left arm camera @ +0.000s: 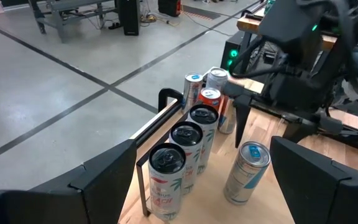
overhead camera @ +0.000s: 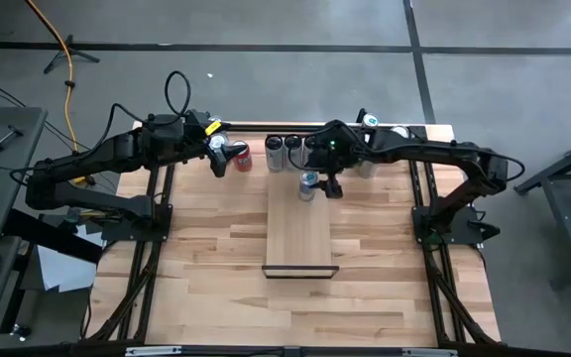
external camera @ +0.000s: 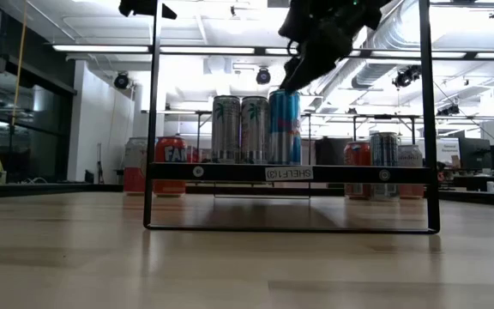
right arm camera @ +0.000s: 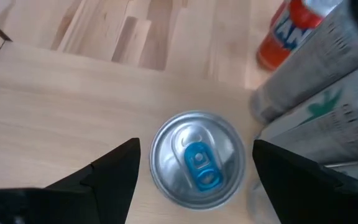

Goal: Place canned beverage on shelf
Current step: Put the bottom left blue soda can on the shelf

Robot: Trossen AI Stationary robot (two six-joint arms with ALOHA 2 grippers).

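The shelf (overhead camera: 300, 233) is a pale plank with a dark frame, lying mid-table. Three tall silver cans (overhead camera: 292, 151) stand in a row on its far end; they also show in the left wrist view (left arm camera: 185, 140). A blue-topped can (overhead camera: 308, 184) stands upright on the plank just in front of them (right arm camera: 197, 158) (external camera: 284, 127). My right gripper (right arm camera: 196, 155) is open right above this can, its fingers on either side of the can's top and apart from it. My left gripper (overhead camera: 221, 159) is open and empty beside a red can (overhead camera: 238, 156) at the far left.
More cans stand on the table beside the shelf: the red one (external camera: 170, 163) at the left and several at the far right (external camera: 384, 161) (overhead camera: 399, 132). The shelf's near half (overhead camera: 300, 253) is bare. Its dark frame posts (external camera: 154, 112) (external camera: 424, 112) rise at both sides.
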